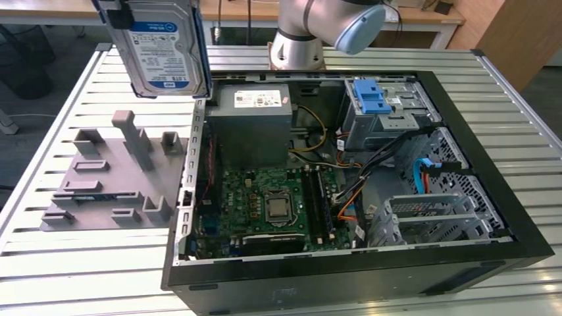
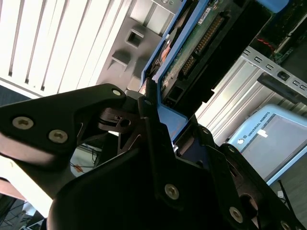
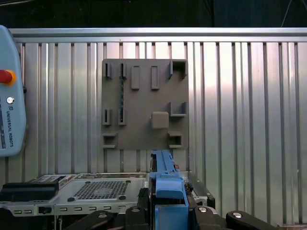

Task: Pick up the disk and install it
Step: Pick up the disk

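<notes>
The disk (image 1: 162, 49), silver-grey with a blue-and-white label and blue side rails, hangs upright above the slatted table at the exterior view's upper left. It is above the far end of the grey fixture plate (image 1: 105, 178) and just outside the open computer case (image 1: 491, 217). In the second wrist view my gripper (image 2: 156, 108) is shut on the disk (image 2: 201, 43), its black fingers clamping a blue rail. In the first wrist view the disk (image 3: 165, 179) shows edge-on between the fingers of the gripper (image 3: 168, 211), above the fixture plate (image 3: 144, 103).
Inside the case lie a power supply box (image 1: 255, 115), a motherboard (image 1: 272, 204), a drive cage with a blue latch (image 1: 373, 99) and a metal bay (image 1: 430, 217). The arm's base (image 1: 299, 39) stands behind the case. A teach pendant (image 3: 9, 96) lies on the table.
</notes>
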`<state>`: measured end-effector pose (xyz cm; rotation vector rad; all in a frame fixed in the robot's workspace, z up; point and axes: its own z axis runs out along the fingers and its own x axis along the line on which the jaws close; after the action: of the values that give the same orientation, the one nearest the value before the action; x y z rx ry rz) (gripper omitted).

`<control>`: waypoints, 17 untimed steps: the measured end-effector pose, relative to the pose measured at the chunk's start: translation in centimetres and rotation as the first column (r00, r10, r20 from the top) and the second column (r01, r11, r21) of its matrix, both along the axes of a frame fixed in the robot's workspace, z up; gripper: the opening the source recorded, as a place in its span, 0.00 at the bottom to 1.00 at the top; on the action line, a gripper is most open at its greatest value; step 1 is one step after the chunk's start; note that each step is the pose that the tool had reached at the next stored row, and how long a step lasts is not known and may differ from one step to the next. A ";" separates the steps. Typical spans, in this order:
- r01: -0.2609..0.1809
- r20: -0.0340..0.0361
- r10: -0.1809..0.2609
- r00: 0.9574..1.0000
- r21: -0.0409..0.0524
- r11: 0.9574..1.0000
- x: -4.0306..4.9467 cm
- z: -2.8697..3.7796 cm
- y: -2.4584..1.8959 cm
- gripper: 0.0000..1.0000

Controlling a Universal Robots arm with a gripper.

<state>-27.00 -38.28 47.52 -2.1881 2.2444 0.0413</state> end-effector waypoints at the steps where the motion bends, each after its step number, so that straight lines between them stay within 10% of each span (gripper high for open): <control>1: 0.000 0.000 0.000 1.000 0.000 1.000 0.18 0.00 0.00 0.36; 17: 0.000 0.000 0.000 1.000 0.000 1.000 3.09 0.00 -0.01 0.36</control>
<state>-23.92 -38.29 47.52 -2.1881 2.2444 0.0413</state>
